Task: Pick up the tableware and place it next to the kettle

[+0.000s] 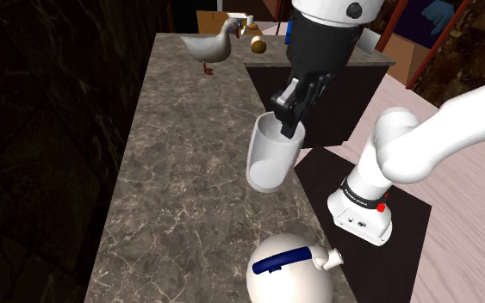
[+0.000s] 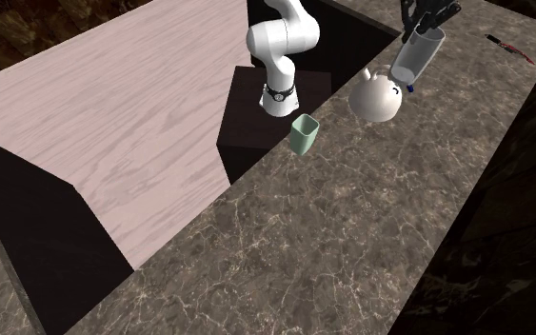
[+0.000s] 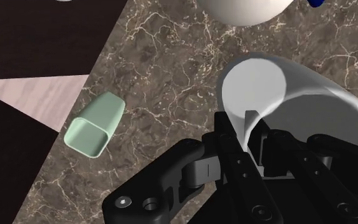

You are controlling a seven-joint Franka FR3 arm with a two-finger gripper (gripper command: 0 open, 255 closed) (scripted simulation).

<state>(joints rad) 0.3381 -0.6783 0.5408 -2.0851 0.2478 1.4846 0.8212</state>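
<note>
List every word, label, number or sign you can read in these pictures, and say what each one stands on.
No text can be read in any of the views.
The white cup, the white kettle and the pale green cup are plain, with no lettering.
The goose figure bears no lettering.
The arm's base has a few small dark marks, which are too small to read.

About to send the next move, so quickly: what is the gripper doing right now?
Gripper: shut on the white cup, clasping its rim wall between the fingers.
</note>
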